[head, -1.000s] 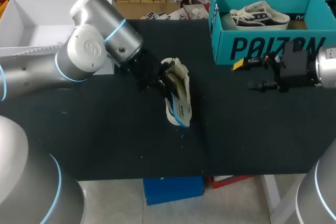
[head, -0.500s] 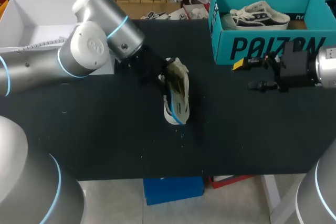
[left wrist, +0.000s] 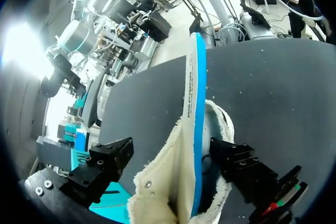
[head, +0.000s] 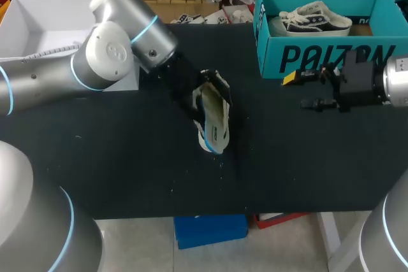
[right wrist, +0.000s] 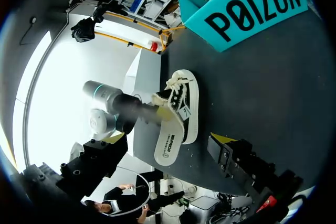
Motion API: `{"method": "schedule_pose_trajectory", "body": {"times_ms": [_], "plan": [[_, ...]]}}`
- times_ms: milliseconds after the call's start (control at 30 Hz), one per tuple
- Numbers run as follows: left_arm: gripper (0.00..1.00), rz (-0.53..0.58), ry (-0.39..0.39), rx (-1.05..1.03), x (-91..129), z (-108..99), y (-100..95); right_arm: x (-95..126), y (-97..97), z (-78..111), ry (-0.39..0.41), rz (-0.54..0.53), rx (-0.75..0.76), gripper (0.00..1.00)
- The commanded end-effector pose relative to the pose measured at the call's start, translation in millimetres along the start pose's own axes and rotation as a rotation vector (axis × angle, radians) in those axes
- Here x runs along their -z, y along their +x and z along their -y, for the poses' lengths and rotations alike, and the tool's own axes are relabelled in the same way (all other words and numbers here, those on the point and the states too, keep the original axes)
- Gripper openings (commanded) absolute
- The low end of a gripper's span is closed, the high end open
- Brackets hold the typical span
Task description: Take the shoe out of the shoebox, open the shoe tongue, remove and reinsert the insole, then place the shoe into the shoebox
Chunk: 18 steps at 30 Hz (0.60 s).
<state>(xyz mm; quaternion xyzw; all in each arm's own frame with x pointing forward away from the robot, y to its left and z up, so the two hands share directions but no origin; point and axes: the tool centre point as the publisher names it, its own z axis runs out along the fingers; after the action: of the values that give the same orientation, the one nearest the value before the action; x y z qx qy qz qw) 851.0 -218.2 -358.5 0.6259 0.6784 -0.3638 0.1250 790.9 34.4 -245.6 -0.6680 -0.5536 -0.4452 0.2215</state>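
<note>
Black tabletop (head: 127,176) as working ground, nearest the camera.

Mid-table: cream-and-dark shoe (head: 213,119), out of its box and standing upright on its sole, open end toward the left gripper (left wrist: 173,150), heel toward the near edge. Judged purpose of the pose: mouth of the shoe turned to the left arm, so that the inside can be worked.

Insole (left wrist: 195,93), as it appears: a flat printed slab with a blue edge, standing along the shoe and projecting past it. Fully free or partly seated: not decidable.

Left gripper set about the open end, with shoe and insole within its span. Clamped or merely cradling: not clamped, the jaws being open. Likely step in hand: insole removal or reinsertion.

Further right, well apart from the shoe: right gripper (head: 305,89), spread wide, grasping nothing and touching nothing, hanging just before the front wall of the shoebox (head: 319,58). Probable reason: parked clear of the left arm, yet near at hand for steadying the shoe or for its return.

Farthest, at right: the teal shoebox itself, open-topped, with a second shoe (head: 315,20) inside and seemingly room beside that for the worked shoe.

Farthest, at left: white open box (head: 51,23), partly behind the left arm.
</note>
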Motion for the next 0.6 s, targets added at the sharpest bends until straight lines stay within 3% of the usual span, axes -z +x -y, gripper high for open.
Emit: {"method": "schedule_pose_trajectory", "body": {"times_ms": [33,133,300,467,600], "plan": [[1.00,-0.003,0.001,-0.008,-1.6,8.8,-1.1,-0.2,0.5,-0.4,0.001,0.002,0.000,1.00],[0.91,-0.005,0.007,-0.010,-5.0,16.4,-1.6,-0.2,0.5,-0.4,0.001,0.002,0.000,1.00],[0.54,-0.006,0.016,-0.011,-7.8,29.5,-1.7,-0.2,0.5,-0.4,0.001,0.002,0.000,1.00],[0.50,-0.026,0.005,-0.012,-3.4,41.3,0.7,-0.2,0.5,-0.4,0.001,0.002,0.000,1.00],[0.53,-0.053,-0.011,-0.003,-3.1,50.1,6.7,-0.2,0.5,-0.4,0.001,0.002,0.000,1.00]]}}
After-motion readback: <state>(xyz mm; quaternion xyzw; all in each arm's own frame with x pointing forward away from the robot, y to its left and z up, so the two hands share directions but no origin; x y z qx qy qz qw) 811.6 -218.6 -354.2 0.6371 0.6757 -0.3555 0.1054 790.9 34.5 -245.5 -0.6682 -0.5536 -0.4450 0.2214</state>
